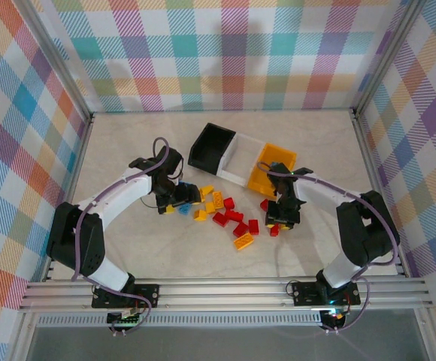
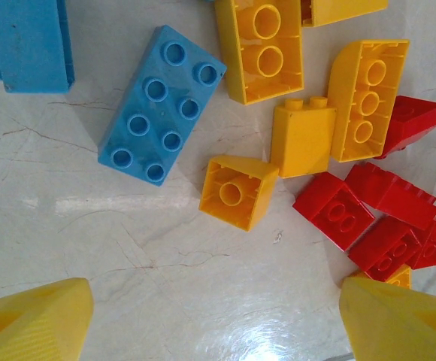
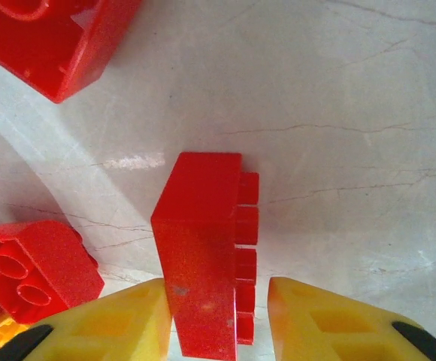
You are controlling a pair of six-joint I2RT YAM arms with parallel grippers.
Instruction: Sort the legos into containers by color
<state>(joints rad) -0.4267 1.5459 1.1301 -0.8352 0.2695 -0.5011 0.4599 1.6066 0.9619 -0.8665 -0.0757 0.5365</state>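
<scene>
While the left jaws hang released and wide above the marbled worktop point(image 1: 165, 256), their yellow fingers point(image 2: 30, 320) have nothing between them. Just ahead of them lie a blue eight-stud brick point(image 2: 161, 105) and a small yellow brick point(image 2: 237, 192) turned hollow side up. A cluster of red bricks point(image 2: 334, 210) lies ahead toward the other finger.

The right jaws straddle one red brick point(image 3: 207, 248) lying on its side. One finger point(image 3: 120, 323) touches its smooth face and the other sits just beside its studs; whether they clench it I cannot tell.

Loose legos point(image 1: 233, 218) lie scattered between the two pairs of jaws. Beyond them stand the joined containers: black bin point(image 1: 203, 162), white bin point(image 1: 244, 158), and yellow-orange bin point(image 1: 282, 150), nearest the right jaws.
</scene>
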